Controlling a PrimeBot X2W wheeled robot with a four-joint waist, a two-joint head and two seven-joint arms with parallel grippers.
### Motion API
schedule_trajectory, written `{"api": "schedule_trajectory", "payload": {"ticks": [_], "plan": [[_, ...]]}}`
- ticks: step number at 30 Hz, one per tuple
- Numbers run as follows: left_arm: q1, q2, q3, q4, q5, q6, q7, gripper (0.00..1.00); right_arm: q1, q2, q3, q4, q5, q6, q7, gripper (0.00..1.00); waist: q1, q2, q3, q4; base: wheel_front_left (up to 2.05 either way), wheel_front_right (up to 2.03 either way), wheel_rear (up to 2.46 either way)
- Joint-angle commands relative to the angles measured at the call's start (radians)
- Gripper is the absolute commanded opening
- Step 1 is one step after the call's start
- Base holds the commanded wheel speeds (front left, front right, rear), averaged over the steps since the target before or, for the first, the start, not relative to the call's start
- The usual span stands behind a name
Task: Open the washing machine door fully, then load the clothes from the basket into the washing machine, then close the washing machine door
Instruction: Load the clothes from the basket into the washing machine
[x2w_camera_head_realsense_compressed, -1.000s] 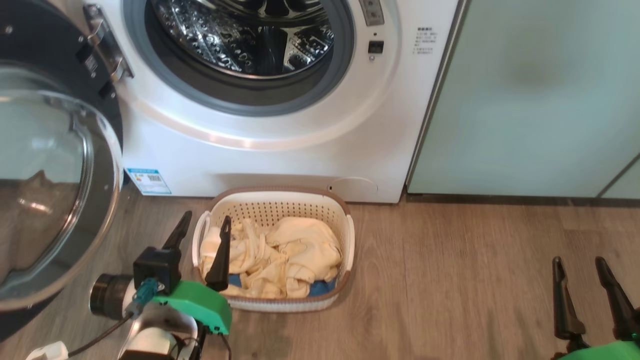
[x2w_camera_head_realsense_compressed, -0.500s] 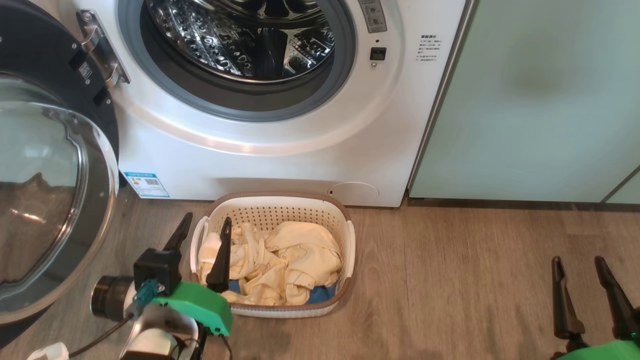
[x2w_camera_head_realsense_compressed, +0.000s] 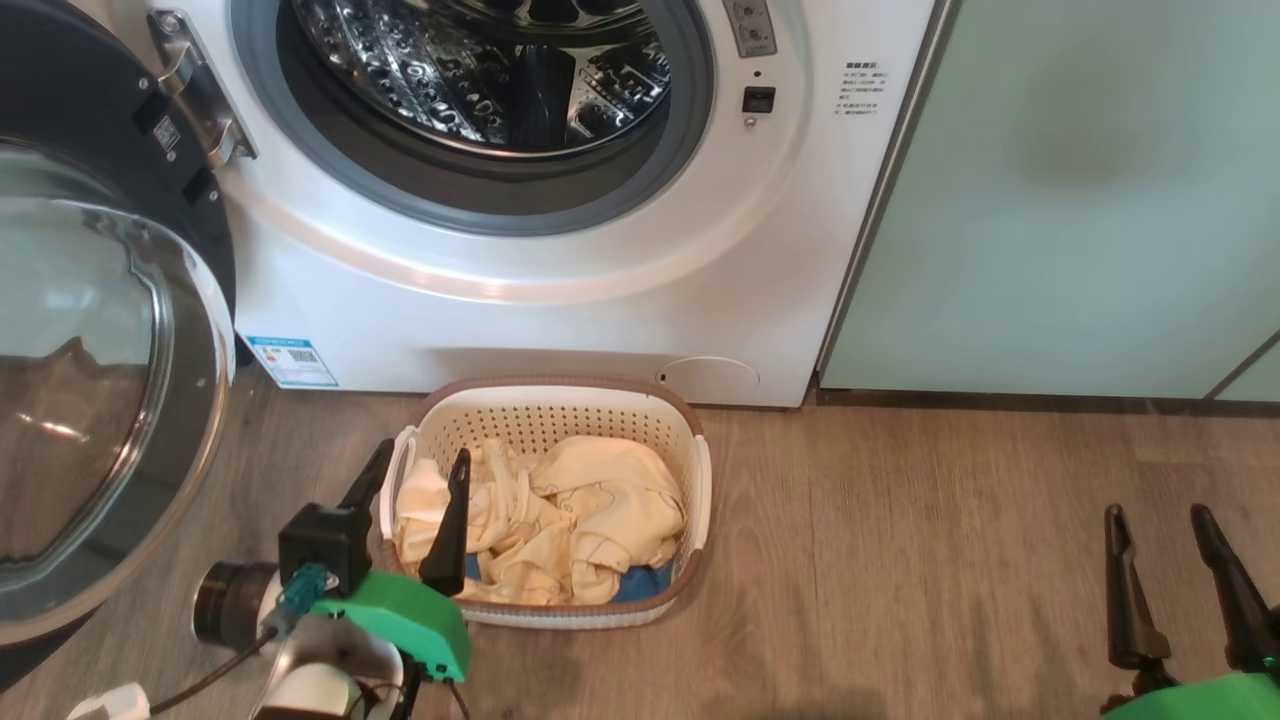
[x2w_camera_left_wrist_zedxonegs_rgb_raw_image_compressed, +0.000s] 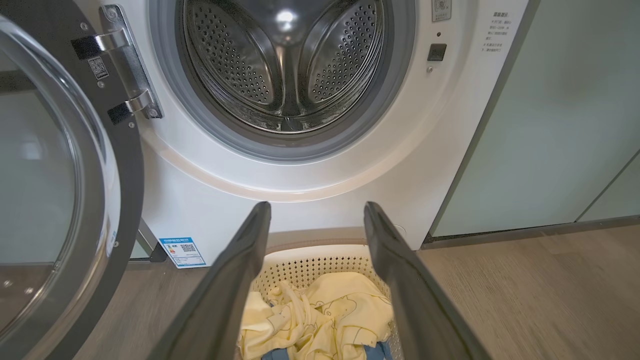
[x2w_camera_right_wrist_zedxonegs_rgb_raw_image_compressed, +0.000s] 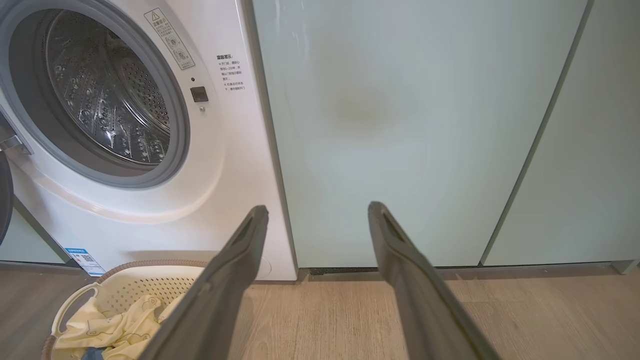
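The washing machine door (x2w_camera_head_realsense_compressed: 100, 350) runs off the head view's left edge, and the washing machine (x2w_camera_head_realsense_compressed: 560, 320) loses its top to the upper edge. The blue fabric piece (x2w_camera_head_realsense_compressed: 640, 582) lies mostly buried under the yellow garments (x2w_camera_head_realsense_compressed: 590, 500). Print on the QR sticker (x2w_camera_head_realsense_compressed: 291, 361) is too small to read (so is the printed notice (x2w_camera_head_realsense_compressed: 860, 78)). In the left wrist view the basket (x2w_camera_left_wrist_zedxonegs_rgb_raw_image_compressed: 320, 265) is cut off by the bottom edge.
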Motion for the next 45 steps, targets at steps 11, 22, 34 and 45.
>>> {"api": "schedule_trajectory", "payload": {"ticks": [11,22,34,45], "plan": [[-0.108,0.013,0.006,0.091,-0.026,-0.033,-0.021,1.00,-0.057,-0.017,0.022,-0.035,0.005,-0.003,-0.015,1.00,0.0000,0.0000,0.048,0.001,0.00,0.00,0.00],[-0.301,-0.005,-0.032,0.386,-0.045,-0.094,-0.020,1.00,-0.110,-0.017,0.034,-0.047,0.018,-0.003,-0.018,1.00,0.0000,0.0000,0.199,-0.014,0.00,0.00,0.00],[-0.575,-0.034,-0.068,0.807,-0.062,-0.174,-0.044,1.00,-0.221,-0.017,0.054,-0.056,0.051,-0.003,-0.022,1.00,0.0000,0.0000,0.420,-0.067,0.00,0.00,0.00],[-0.786,-0.043,-0.092,1.001,-0.071,-0.214,-0.077,1.00,-0.313,-0.017,0.076,-0.080,0.098,-0.003,-0.023,1.00,0.0000,0.0000,0.615,-0.111,0.00,0.00,0.00]]}}
